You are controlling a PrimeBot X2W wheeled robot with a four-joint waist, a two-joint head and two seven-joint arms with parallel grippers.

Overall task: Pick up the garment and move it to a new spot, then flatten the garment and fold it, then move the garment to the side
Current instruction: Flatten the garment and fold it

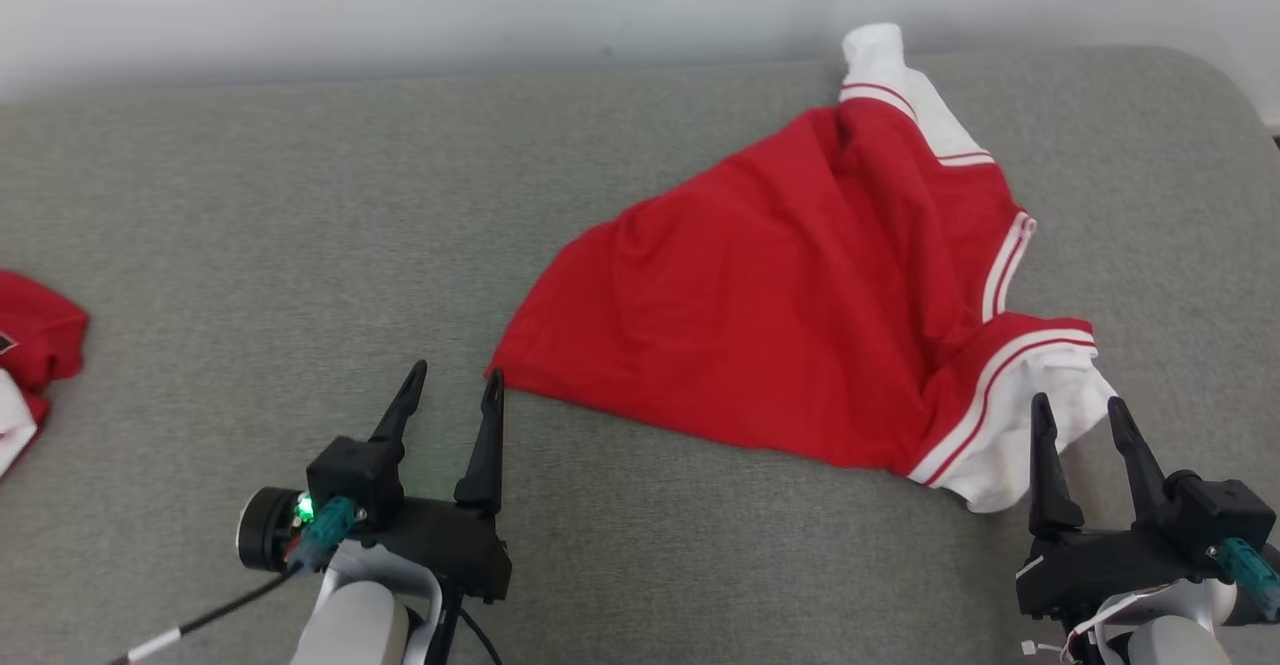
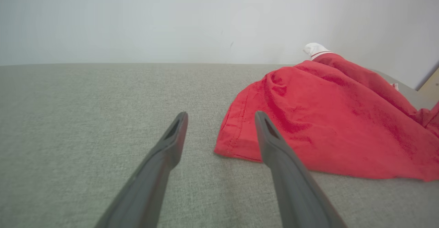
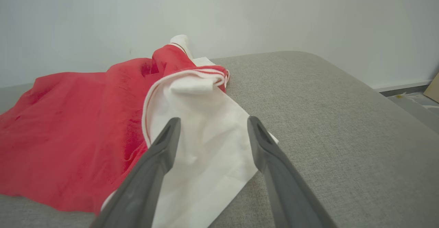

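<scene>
task item: a red cloth garment (image 1: pixel 780 315) with white sleeves and red-and-white striped trim
where it lies: on the right half of a grey woven cushion (image 1: pixel 300 245), spread out but rumpled, roughly a triangle; its hemmed corner points toward the robot's left and the body rises into soft folds toward the far right
near sleeve (image 1: pixel 1000 455): white, crumpled and lying flat on the cushion at the garment's front right end, with a striped band where it meets the red cloth
far sleeve (image 1: pixel 880 55): white, at the back edge of the cushion close to the pale wall (image 1: pixel 400 5) (whether it touches the wall cannot be told)
left gripper (image 1: pixel 455 372): jaws spread wide, nothing between them; it sits low over bare cushion, and its right finger ends just beside the hem corner (in the left wrist view that finger crosses in front of the hem)
right gripper (image 1: pixel 1078 403): jaws spread wide, gripping nothing; both fingers point at the near sleeve, and in the right wrist view the white cloth shows between and under them (contact cannot be told)
second cloth (image 1: pixel 35 335): a red and white bundle at the cushion's far left edge, cut off by the head view, well apart from the garment
</scene>
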